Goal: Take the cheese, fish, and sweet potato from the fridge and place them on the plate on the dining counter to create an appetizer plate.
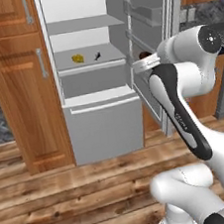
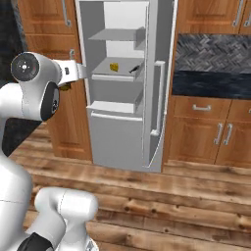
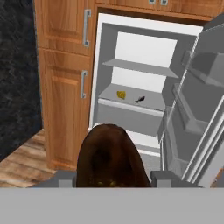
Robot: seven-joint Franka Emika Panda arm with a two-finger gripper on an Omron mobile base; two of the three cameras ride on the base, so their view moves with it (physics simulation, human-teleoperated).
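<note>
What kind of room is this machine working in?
A home kitchen, by the look of it, though computer-rendered. An open fridge holds cheese and a fish on a shelf, with wooden cabinets and a dark counter alongside.

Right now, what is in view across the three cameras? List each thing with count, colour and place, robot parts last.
fridge: one, light grey, door open, between wooden cabinets.
cheese: one, yellow-orange, middle fridge shelf, left of the fish.
fish: one, dark, same shelf, apart from the cheese.
sweet potato: one, dark reddish-brown, between the gripper fingers, outside the fridge.
wooden cabinets: brown, both sides of the fridge.
wall counter: one, black, right of the fridge.
floor: wooden planks.
gripper: one, closed on the sweet potato, in front of the open fridge.
arm: one, white with dark joints.
</note>
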